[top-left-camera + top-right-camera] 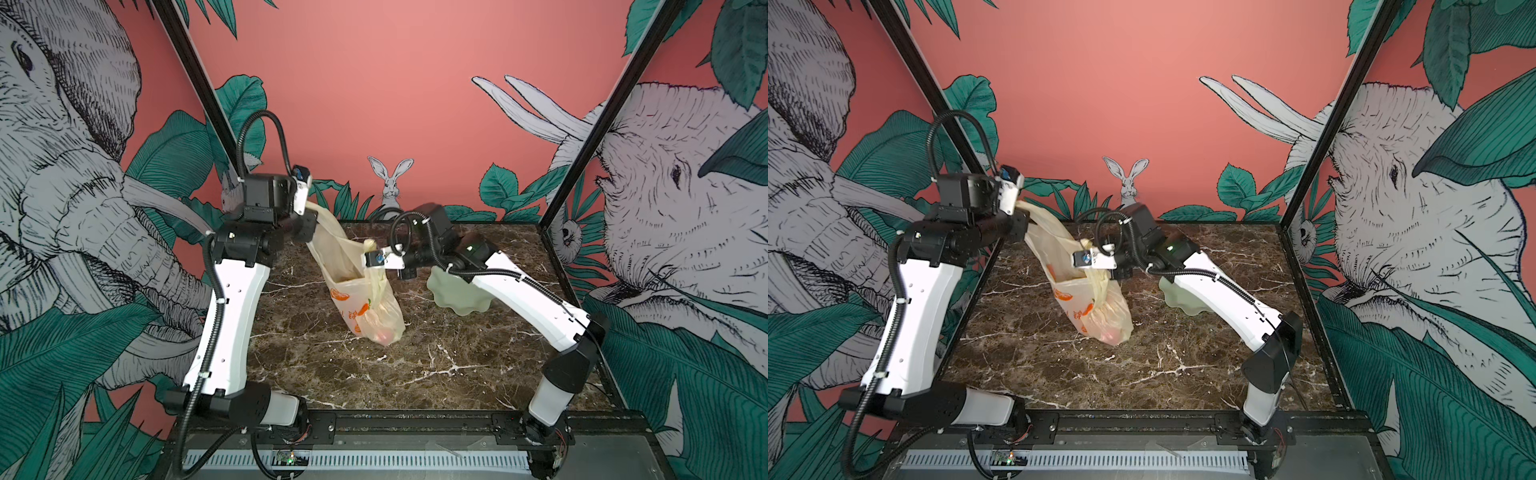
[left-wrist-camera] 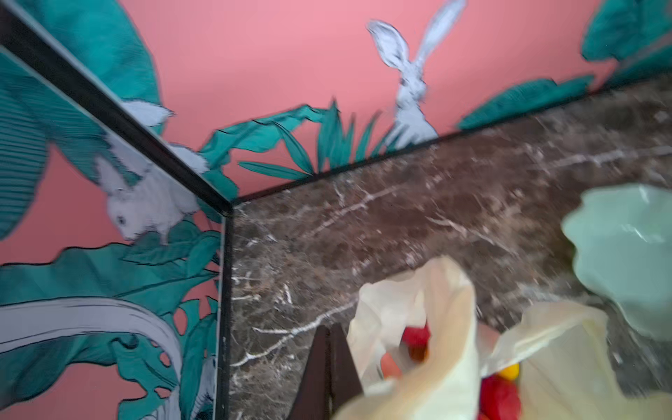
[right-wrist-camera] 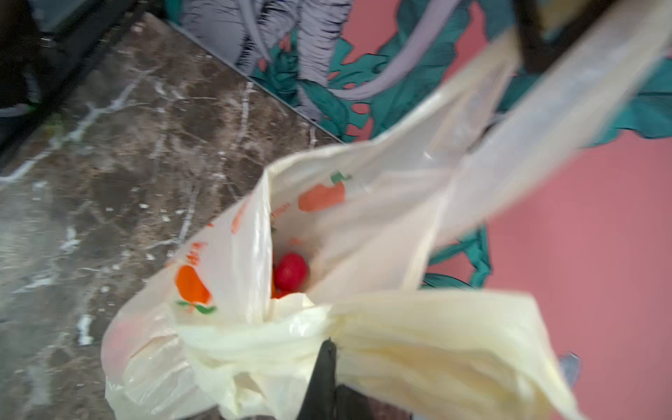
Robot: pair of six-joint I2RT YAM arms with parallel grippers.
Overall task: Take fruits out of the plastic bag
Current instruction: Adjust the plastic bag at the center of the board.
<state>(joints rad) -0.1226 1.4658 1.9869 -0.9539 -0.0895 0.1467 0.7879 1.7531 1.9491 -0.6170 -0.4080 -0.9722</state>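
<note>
The pale-yellow plastic bag (image 1: 365, 307) (image 1: 1096, 307) stands mid-table, its mouth pulled open between two raised handles. My left gripper (image 1: 311, 207) (image 1: 1020, 206) is shut on the far-left handle, held high. My right gripper (image 1: 370, 254) (image 1: 1084, 257) is shut on the other handle, which is bunched round its fingertips (image 3: 329, 343). A round red fruit (image 3: 291, 271) lies at the bottom of the plastic bag (image 3: 363, 225). In the left wrist view more red fruits (image 2: 416, 334) and a yellow one (image 2: 509, 371) show inside, beside the closed left gripper (image 2: 329, 329). Reddish fruit shows through the film (image 1: 384, 334).
A pale green wavy-rimmed dish (image 1: 453, 295) (image 1: 1173, 297) (image 2: 625, 254) sits to the right of the bag, partly under my right arm. The brown marble table (image 1: 374, 374) is bounded by black frame posts and printed walls at the back and sides.
</note>
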